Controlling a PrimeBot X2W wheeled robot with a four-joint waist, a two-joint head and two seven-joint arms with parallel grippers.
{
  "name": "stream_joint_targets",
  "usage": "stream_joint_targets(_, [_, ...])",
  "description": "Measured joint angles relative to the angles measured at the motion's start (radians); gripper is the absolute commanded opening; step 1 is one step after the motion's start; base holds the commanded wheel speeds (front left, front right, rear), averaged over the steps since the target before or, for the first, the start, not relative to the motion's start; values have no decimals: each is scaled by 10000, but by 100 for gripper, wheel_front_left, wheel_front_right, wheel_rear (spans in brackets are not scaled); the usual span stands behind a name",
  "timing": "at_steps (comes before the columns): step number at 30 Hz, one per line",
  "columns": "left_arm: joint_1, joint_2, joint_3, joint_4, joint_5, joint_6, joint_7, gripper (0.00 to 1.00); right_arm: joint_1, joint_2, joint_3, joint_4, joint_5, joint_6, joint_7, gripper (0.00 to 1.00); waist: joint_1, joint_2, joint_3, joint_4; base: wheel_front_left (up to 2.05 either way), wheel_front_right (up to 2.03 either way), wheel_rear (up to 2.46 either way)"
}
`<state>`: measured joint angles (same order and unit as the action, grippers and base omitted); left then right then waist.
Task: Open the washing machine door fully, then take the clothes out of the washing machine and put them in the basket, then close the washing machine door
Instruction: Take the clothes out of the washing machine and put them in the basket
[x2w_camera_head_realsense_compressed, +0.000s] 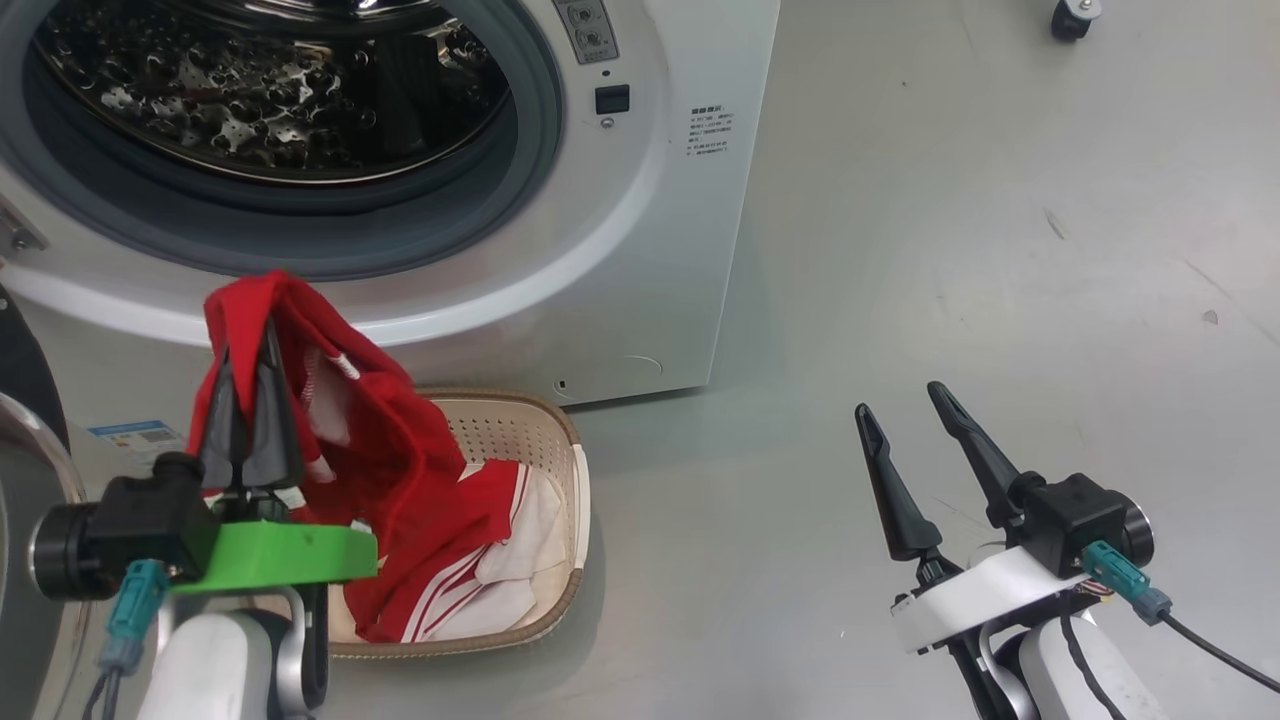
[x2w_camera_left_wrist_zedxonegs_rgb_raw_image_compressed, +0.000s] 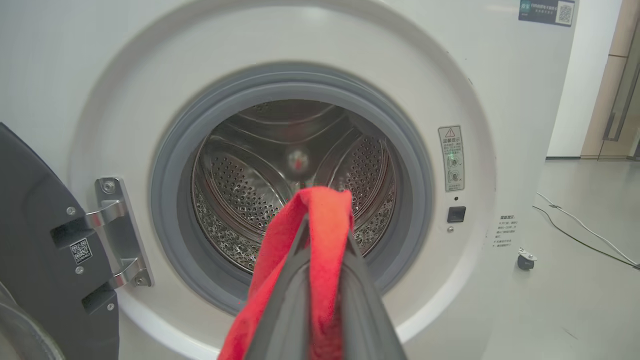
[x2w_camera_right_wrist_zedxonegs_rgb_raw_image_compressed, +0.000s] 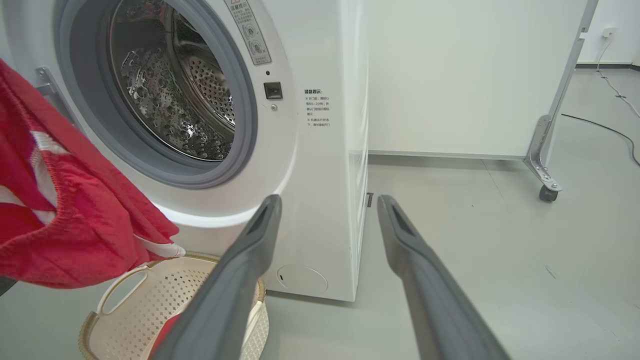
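My left gripper (x2w_camera_head_realsense_compressed: 252, 335) is shut on a red garment of the clothes (x2w_camera_head_realsense_compressed: 385, 440), held up over the basket (x2w_camera_head_realsense_compressed: 570, 470), with the cloth draping down into it. More red and white clothes (x2w_camera_head_realsense_compressed: 500, 560) lie in the basket. In the left wrist view the red clothes (x2w_camera_left_wrist_zedxonegs_rgb_raw_image_compressed: 322, 225) fold over my left gripper (x2w_camera_left_wrist_zedxonegs_rgb_raw_image_compressed: 325, 222) in front of the washing machine (x2w_camera_left_wrist_zedxonegs_rgb_raw_image_compressed: 500, 75), whose steel drum (x2w_camera_left_wrist_zedxonegs_rgb_raw_image_compressed: 295, 170) looks bare. The washing machine door (x2w_camera_left_wrist_zedxonegs_rgb_raw_image_compressed: 35, 215) stands swung open at the left. My right gripper (x2w_camera_head_realsense_compressed: 900, 400) hangs open above the floor; in the right wrist view my right gripper (x2w_camera_right_wrist_zedxonegs_rgb_raw_image_compressed: 327, 200) holds nothing.
The basket (x2w_camera_right_wrist_zedxonegs_rgb_raw_image_compressed: 130, 310) stands on the grey floor right against the washing machine (x2w_camera_head_realsense_compressed: 660, 250). A caster wheel (x2w_camera_head_realsense_compressed: 1072, 18) sits at the far right. A white panel on a wheeled stand (x2w_camera_right_wrist_zedxonegs_rgb_raw_image_compressed: 545, 165) and cables (x2w_camera_right_wrist_zedxonegs_rgb_raw_image_compressed: 607, 127) lie beyond the machine.
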<state>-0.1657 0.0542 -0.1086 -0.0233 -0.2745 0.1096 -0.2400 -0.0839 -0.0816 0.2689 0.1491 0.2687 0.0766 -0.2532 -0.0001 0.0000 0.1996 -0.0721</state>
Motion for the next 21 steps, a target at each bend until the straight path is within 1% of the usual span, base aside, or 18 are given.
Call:
stream_joint_targets(9, [350, -36, -328, 512, -165, 0, 111, 0, 54, -2, 71, -322, -2, 10, 0, 100, 0, 0, 471, -139, 0, 0, 0])
stream_joint_targets(15, [437, -54, -539, 1375, -320, 12, 385, 0, 13, -2, 81, -602, -2, 13, 2, 100, 0, 0, 1001, -244, 0, 0, 0])
stream_joint_targets(21, [298, -58, -548, 2401, -506, 12, 581, 0, -241, 0, 127, -821, -2, 44, 2, 100, 1, 0, 1711, -408, 0, 0, 0])
